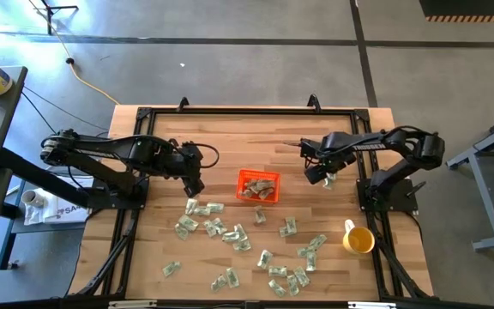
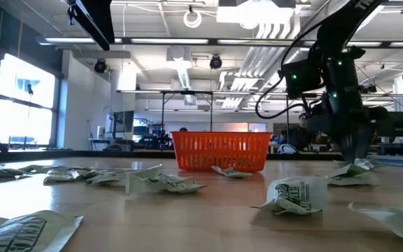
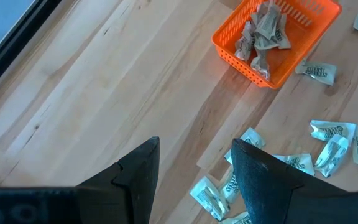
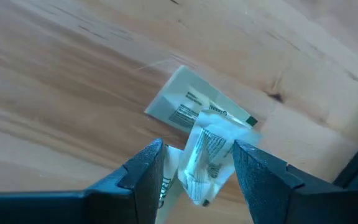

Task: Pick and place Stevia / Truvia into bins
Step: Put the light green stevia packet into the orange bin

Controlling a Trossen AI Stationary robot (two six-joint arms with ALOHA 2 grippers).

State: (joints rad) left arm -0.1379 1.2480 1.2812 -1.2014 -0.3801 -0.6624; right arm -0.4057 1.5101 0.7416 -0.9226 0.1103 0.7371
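Counting stock, we log the counter (image 1: 230, 137): bare at twelve o'clock. Orange bin (image 1: 258, 185), centre: a few sachets inside. Loose sachets (image 1: 230, 233), dozens, spread from five to eight o'clock. Left hand (image 1: 194, 185), nine o'clock: parted, empty. Right hand (image 4: 194, 168), three o'clock: open around one crumpled sachet (image 4: 207, 152).

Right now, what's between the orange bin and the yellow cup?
In the high view, a few sachets lie on the table between the bin and the cup.
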